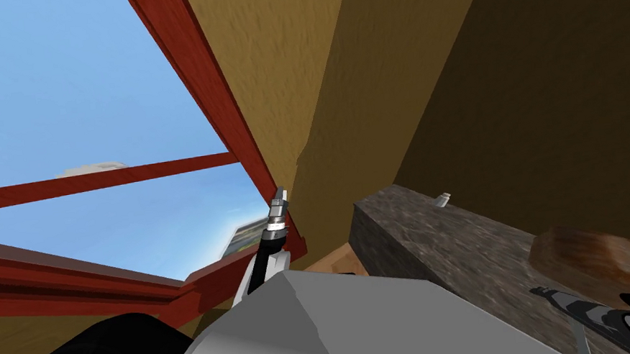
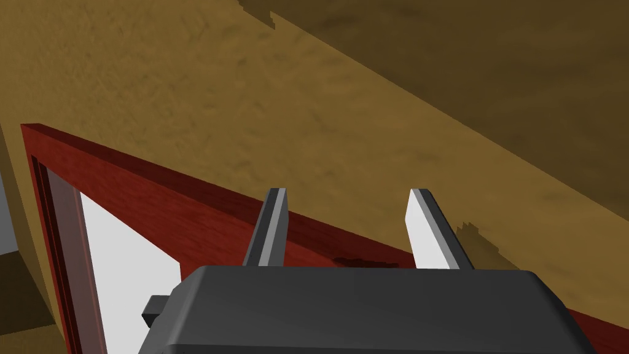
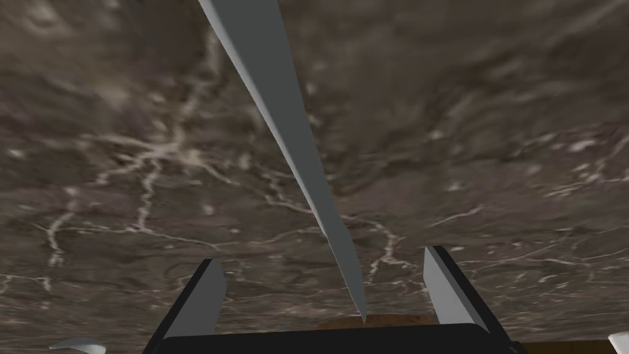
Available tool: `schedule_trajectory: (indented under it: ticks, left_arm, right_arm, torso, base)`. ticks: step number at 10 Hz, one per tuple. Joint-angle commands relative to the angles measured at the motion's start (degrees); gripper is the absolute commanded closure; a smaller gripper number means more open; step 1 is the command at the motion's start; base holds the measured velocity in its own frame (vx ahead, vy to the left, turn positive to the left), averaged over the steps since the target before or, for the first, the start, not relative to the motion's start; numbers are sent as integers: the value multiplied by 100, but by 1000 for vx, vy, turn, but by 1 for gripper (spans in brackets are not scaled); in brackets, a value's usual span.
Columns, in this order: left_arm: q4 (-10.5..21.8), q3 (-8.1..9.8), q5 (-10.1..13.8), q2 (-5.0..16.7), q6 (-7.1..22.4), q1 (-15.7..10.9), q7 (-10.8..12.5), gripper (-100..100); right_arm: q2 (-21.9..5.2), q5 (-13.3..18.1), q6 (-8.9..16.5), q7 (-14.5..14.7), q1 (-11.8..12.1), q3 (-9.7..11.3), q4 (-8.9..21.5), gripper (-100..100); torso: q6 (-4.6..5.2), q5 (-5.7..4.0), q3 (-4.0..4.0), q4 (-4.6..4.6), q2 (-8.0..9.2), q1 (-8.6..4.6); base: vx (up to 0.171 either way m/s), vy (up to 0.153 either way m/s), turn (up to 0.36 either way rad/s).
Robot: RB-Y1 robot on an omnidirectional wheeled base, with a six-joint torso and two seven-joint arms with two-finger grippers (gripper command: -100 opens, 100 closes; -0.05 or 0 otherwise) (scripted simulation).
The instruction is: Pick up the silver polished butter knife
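One dark, veined counter [image 1: 450, 245] runs from the middle of the head view to its lower right. The right arm reaches over it there, next to a round brown wooden piece [image 1: 603, 259]. The knife [image 3: 289, 135] lies flat on that stone. It is a long grey sliver narrowing to a point, and the point sits between the fingers of the right gripper [image 3: 324, 255]. Those fingers stand wide apart, one on each side of the point with a clear gap between, so nothing is clamped yet. The hand looks lined up along the knife's length — I judge so the fingers can close across its thin width. The narrow end gives little to pinch, so a hold further along may be surer. The left gripper [image 1: 279, 205], small at the centre of the head view, points upward away from the counter — fingers apart, empty.
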Motion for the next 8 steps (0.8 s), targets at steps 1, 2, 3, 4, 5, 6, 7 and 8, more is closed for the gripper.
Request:
schedule_trajectory:
  ticks: [1, 2, 3, 4, 5, 6, 7, 8]
  left_arm:
    - [0, 0, 0, 0, 0, 0, 0, 0]
    - [-1, 0, 0, 0, -1, 0, 0, 0]
    - [-1, 0, 0, 0, -1, 0, 0, 0]
    - [-1, 0, 0, 0, -1, 0, 0, 0]
    - [-1, 0, 0, 0, -1, 0, 0, 0]
    - [-1, 0, 0, -1, -1, 0, 0, 0]
    - [-1, 0, 0, -1, -1, 0, 0, 0]
    - [-1, 0, 0, -1, -1, 0, 0, 0]
  right_arm:
    - [86, 63, -73, -14, -11, 78, 189, -100]
    - [157, 126, -117, -35, -44, 153, 338, -100]
    - [193, 157, -140, -46, -60, 191, 412, -100]
    - [168, 111, -148, -21, -15, 143, 329, -100]
    - [170, 114, -150, -23, -17, 147, 339, 100]
    - [169, 112, -152, -23, -22, 146, 332, 100]
    - [166, 112, -159, -21, -27, 145, 327, 100]
    - [164, 114, -156, -18, -20, 144, 332, 100]
  torso:
    - [0, 0, 0, 0, 0, 0]
    - [4, -20, -6, -5, -7, -42]
    - [8, -40, -11, -9, -13, -82]
    - [8, -54, -16, -11, -19, -114]
    - [7, -58, -15, -11, -17, -115]
    - [11, -58, -13, -12, -13, -112]
    - [19, -59, -10, -12, -6, -113]
    - [10, -63, -10, -10, -9, -112]
  base:
    - [38, -119, 35]
    - [40, -105, 39]
    - [42, -99, 19]
    - [17, -41, 6]
    - [0, 0, 0]
    - [6, 0, 21]
    - [-1, -3, -21]
    - [0, 0, 0]
